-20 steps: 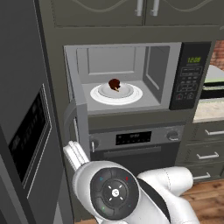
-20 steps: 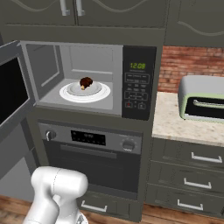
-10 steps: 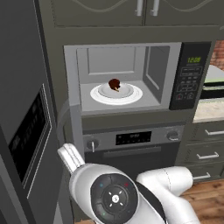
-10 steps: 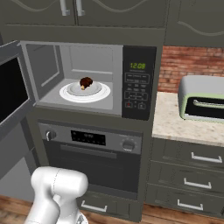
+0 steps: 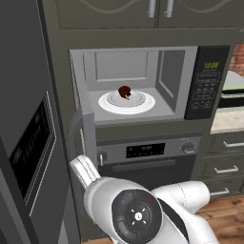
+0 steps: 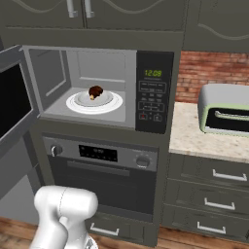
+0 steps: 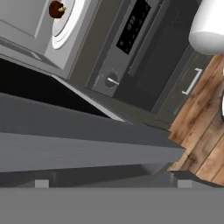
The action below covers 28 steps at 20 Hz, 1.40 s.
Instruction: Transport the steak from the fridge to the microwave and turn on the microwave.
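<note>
the steak (image 5: 124, 91) sits on the turntable (image 5: 143, 103) inside the open microwave (image 6: 153, 90). can't tell how the fingers stand. next, i'd guess: swing the door (image 6: 13, 99) shut, then press start.

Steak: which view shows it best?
Right base view: the steak sits unobstructed on the white turntable. Left base view shows it as clearly, from the other side. Hand view catches it small, at the top edge.
</note>
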Tool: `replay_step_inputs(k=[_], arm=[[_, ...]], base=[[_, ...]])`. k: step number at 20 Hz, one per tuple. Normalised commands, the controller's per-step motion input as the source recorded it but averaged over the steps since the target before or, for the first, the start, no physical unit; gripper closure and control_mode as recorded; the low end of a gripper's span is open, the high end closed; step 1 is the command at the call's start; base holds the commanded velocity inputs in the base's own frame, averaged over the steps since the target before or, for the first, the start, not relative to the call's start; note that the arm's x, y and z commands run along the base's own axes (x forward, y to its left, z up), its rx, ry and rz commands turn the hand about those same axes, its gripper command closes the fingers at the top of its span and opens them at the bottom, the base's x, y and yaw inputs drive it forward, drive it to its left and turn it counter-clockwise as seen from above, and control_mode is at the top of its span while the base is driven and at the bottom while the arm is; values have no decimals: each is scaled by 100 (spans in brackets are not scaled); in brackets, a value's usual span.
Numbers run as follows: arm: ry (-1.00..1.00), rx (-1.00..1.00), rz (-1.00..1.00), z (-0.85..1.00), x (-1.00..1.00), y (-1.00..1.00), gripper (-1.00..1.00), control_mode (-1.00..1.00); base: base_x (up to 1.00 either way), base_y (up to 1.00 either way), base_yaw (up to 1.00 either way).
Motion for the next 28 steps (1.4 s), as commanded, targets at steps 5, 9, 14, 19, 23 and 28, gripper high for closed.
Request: replay_step_inputs(k=[5,9,14,19,23,28], arm=[[0,0,-5,-3,14,-35,-100,-100],[0,0,-7,-1,17,-42,-100,-100],[0,0,-10,-1,15,-47,-100,-100],[0,0,-12,0,16,-50,-100,-100],[0,-3,-17,-5,19,-47,-100,-100],[0,-2,-17,-5,21,-53,-100,-100]], base=[[0,0,0],[0,0,0],[0,0,0],[0,0,0],[0,0,0],[0,0,0]])
